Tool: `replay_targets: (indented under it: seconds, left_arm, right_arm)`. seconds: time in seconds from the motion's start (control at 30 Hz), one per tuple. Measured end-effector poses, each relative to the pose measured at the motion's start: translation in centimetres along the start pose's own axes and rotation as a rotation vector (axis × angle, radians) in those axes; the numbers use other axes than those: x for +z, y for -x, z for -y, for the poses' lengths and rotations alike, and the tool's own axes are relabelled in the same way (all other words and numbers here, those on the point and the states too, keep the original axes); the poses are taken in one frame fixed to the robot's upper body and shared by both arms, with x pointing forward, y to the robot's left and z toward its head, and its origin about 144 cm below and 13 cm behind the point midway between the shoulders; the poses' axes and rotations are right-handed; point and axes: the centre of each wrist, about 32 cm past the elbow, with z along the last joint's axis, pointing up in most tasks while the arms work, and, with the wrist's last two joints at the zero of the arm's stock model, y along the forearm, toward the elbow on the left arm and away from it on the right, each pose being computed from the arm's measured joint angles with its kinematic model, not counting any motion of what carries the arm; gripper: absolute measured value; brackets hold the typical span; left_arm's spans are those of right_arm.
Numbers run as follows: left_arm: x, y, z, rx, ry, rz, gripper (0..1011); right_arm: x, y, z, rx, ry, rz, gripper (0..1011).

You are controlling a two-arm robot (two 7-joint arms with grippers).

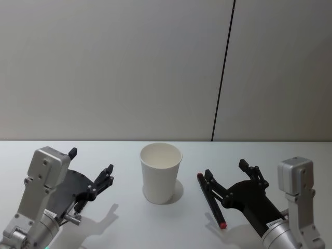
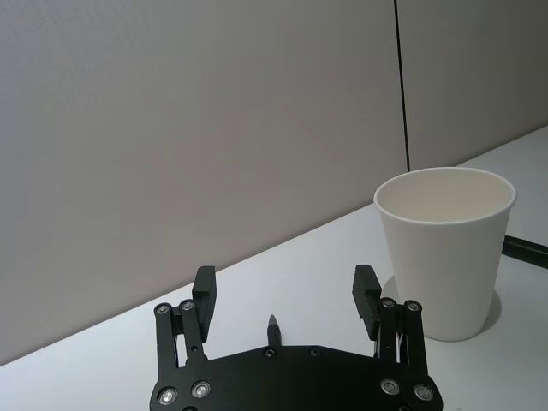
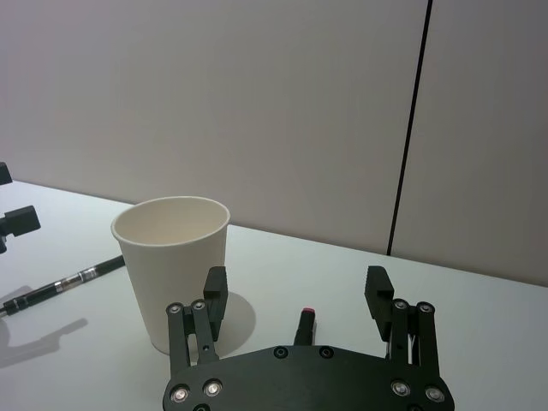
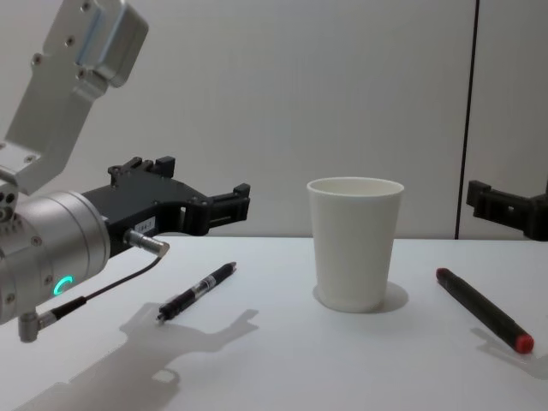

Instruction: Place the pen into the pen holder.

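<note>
**Before anything is grasped, the reach looks to be the step in hand**

Nothing is held — the pen holder (image 1: pixel 161 174) stands upright in the middle of the table (image 1: pixel 290 155), no pen in it. The left pincer (image 1: pixel 92 162), spread wide, hovers above the black pen (image 4: pixel 197 291), which lies flat at about eight o'clock of the holder in the chest view. The right pincer (image 1: pixel 225 170), equally wide, hovers over the red-ended pen (image 1: pixel 211 201) at four o'clock of the holder in the head view. Next move, likely (whichever pen is meant) — descend straight, close across the barrel, lift, then tip it upright over the rim.
</note>
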Motion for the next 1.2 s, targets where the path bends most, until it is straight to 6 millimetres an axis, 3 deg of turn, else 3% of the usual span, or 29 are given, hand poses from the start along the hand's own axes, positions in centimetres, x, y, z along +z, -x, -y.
replay_targets:
  seconds: [1.2]
  left_arm:
    - [0.0, 0.0, 0.0, 0.0, 0.0, 0.0, 1003]
  right_arm:
    - [0.0, 0.0, 0.0, 0.0, 0.0, 0.0, 1001]
